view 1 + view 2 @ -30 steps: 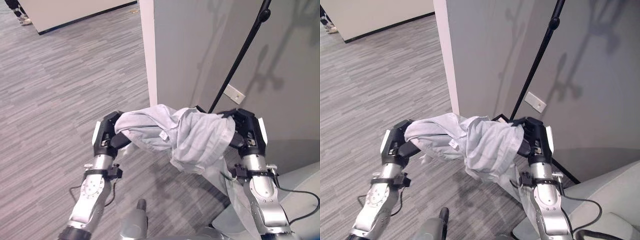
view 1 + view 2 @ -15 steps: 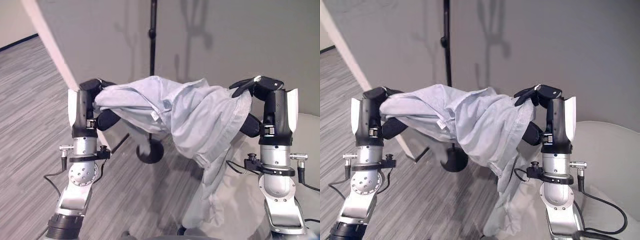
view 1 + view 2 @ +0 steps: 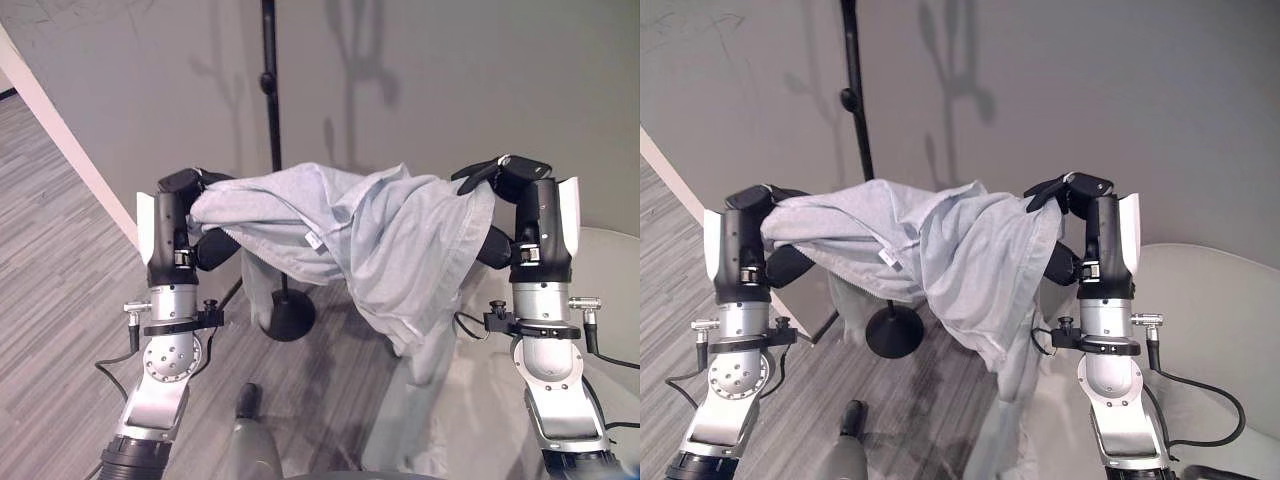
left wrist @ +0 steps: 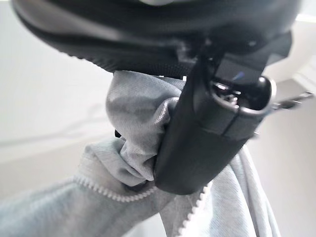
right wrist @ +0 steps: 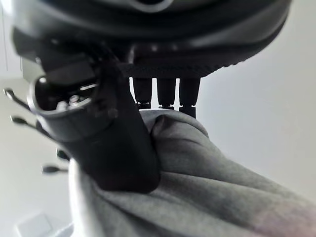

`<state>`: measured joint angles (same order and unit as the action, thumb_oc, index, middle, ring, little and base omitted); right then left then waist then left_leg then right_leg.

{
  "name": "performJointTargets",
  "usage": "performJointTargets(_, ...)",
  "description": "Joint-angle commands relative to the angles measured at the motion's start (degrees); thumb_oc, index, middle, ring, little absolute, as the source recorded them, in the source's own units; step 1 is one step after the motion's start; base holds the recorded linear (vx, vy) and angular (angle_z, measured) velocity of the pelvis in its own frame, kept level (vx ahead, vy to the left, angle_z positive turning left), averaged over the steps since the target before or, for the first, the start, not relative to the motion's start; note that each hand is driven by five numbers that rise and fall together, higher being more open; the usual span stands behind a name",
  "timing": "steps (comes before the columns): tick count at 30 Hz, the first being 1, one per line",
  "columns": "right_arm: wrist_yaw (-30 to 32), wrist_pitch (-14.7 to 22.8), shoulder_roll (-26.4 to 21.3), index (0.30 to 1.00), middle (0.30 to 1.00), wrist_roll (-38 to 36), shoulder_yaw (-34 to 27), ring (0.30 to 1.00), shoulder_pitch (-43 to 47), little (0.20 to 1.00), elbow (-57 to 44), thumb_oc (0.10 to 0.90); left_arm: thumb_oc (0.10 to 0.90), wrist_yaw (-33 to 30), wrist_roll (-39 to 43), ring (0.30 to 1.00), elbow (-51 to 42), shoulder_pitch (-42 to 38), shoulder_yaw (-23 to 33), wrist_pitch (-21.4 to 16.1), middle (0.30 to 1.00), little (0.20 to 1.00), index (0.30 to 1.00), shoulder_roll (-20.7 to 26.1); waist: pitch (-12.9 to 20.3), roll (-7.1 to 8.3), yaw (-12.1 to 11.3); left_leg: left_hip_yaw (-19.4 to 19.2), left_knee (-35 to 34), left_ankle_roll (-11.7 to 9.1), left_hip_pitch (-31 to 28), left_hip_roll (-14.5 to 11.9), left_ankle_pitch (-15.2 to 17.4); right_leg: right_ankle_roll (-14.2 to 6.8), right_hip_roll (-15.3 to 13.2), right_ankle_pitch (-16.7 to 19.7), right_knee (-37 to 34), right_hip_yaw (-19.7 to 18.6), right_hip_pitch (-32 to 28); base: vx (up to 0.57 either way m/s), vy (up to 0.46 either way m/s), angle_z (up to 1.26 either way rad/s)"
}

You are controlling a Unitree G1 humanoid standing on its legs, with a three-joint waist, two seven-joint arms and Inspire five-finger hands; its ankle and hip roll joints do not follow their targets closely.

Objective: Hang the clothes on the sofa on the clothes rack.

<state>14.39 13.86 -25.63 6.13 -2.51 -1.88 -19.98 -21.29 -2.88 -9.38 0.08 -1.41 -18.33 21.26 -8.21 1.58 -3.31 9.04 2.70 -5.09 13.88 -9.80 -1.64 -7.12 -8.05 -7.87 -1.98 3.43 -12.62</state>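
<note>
A pale grey garment [image 3: 370,225] stretches sideways between both raised hands. The left hand [image 3: 178,225] and right hand [image 3: 525,205] each clamp curled fingers on an end (zipper edge visible). The rack pole [image 3: 272,110] stands just behind, nearer the left hand.

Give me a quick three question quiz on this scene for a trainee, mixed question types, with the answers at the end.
1. True or false: the grey garment already hangs on the clothes rack.
2. Multiple choice: how is the garment held? A) by the left hand alone; B) by the right hand alone; C) stretched between both hands; D) by neither hand.
3. Fill in: the rack's round base stands on the ______, near the grey wall.

Key:
1. False. It spans the two hands in front of the rack's pole.
2. C. Each wrist view shows a thumb pinching cloth.
3. Floor.
</note>
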Motion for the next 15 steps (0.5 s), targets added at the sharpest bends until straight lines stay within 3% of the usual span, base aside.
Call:
performJointTargets(1,2.8,3.0,-1.3,0.3,0.3,-3.7,-5.0,0.3,5.5,0.3,-2.3,0.4,0.4,-5.1,0.7,0.3,-7.9,-1.8,7.6,-3.6,0.3,0.3,0.3,2.1,3.5,0.44,-3.5,-0.3,-6.5,-3.4,-3.2,-2.1,-6.5,0.8,-0.8,2.5,0.1,-0.7,1.0,0.0,-0.001,-0.55)
performJointTargets(3,2.8,3.0,-1.3,0.3,0.3,-3.7,-5.0,0.3,5.5,0.3,-2.3,0.4,0.4,-5.1,0.7,0.3,-7.9,-1.8,7.6,-3.6,0.3,0.3,0.3,2.1,3.5,0.44,-3.5,-0.3,-6.5,-3.4,-3.2,-2.1,-6.5,0.8,-0.8,2.5,0.1,-0.8,1.0,0.0,0.0,-0.31)
performJointTargets(4,2.8,3.0,-1.3,0.3,0.3,-3.7,-5.0,0.3,5.5,0.3,-2.3,0.4,0.4,-5.1,0.7,0.3,-7.9,-1.8,7.6,-3.6,0.3,0.3,0.3,2.1,3.5,0.44,-3.5,-0.3,-6.5,-3.4,-3.2,-2.1,-6.5,0.8,-0.8,2.5,0.1,-0.8,1.0,0.16,0.694,0.02)
performJointTargets(5,1.1,2.3,0.1,0.3,0.3,-2.5,-5.8,0.3,1.9,0.3,-2.5,0.4,0.4,-3.8,0.4,0.3,-8.0,-1.1,6.0,-4.0,0.3,0.3,0.3,2.6,4.2,0.31,-3.0,-0.7,-0.9,-2.2,-3.6,1.0,-4.8,-1.9,-6.0,5.3,1.5,-0.8,1.5,0.31,1.113,0.17)
performJointTargets(6,2.5,0.8,1.8,0.3,0.3,-0.4,-7.7,0.3,-0.3,0.3,-1.8,0.4,0.4,-4.1,0.0,0.3,-7.4,-1.7,5.3,-3.6,0.3,0.3,0.3,4.5,5.9,2.14,-2.6,-2.4,-0.5,0.4,-4.7,4.8,-2.2,-2.9,-10.0,11.3,4.5,-0.9,3.8,0.32,1.127,0.53)
performJointTargets(7,2.6,0.7,1.9,0.3,0.3,-0.2,-7.7,0.3,-0.3,0.3,-1.8,0.4,0.4,-4.3,-0.1,0.3,-7.4,-1.8,5.2,-3.6,0.3,0.3,0.3,4.7,6.2,2.63,-2.8,-2.8,-0.5,0.7,-4.5,5.2,-2.2,-3.2,-10.5,11.3,4.5,-1.2,4.3,0.24,0.701,0.71)
performJointTargets(8,5.1,-0.6,2.6,0.3,0.3,2.2,-8.6,0.3,0.2,0.3,-0.7,0.4,0.4,-5.6,-1.9,0.3,-7.2,-1.9,6.2,-3.0,0.3,0.3,0.3,6.4,6.7,1.98,-2.5,-4.5,-1.8,2.3,-6.9,6.3,-0.8,-2.3,-12.6,14.1,8.8,1.3,6.0,0.12,0.407,0.4)
performJointTargets(10,10.0,-2.3,3.3,0.3,0.3,7.5,-10.2,0.3,1.3,0.3,-0.4,0.4,0.4,-7.7,-5.1,0.3,-7.4,-2.2,7.6,-2.2,0.3,0.3,0.3,7.9,6.5,1.05,-2.6,-7.0,-3.7,3.9,-10.5,6.7,0.3,-1.2,-14.5,13.9,13.7,6.1,7.1,0.12,0.414,-0.34)
performJointTargets(13,13.7,-4.0,4.2,0.3,0.3,13.3,-12.2,0.3,0.8,0.3,-1.6,0.4,0.4,-9.8,-8.6,0.3,-7.7,-2.3,8.5,-1.9,0.3,0.3,0.3,8.1,6.1,0.13,-1.3,-7.7,-5.6,5.2,-13.5,7.8,0.2,-0.1,-12.2,12.9,17.0,8.1,8.6,0.09,0.335,-0.8)
performJointTargets(14,17.1,-5.4,5.1,0.3,0.3,15.3,-15.8,0.3,-0.3,0.3,-3.0,0.4,0.4,-9.8,-11.0,0.3,-9.0,-2.0,9.2,-1.9,0.3,0.3,0.3,8.1,6.1,-0.37,0.5,-7.7,-7.4,5.9,-15.9,9.1,0.7,0.7,-6.1,7.6,16.2,6.9,10.5,0.08,0.213,-0.09)
performJointTargets(15,18.0,-5.9,5.1,0.3,0.3,16.5,-17.1,0.3,-0.4,0.3,-3.8,0.4,0.4,-9.1,-11.3,0.3,-10.1,-1.5,9.4,-2.0,0.3,0.3,0.3,7.9,6.1,-0.58,0.7,-8.1,-7.6,5.9,-16.0,9.2,0.5,0.9,-4.5,6.8,14.8,7.0,10.8,0.09,0.248,0.12)
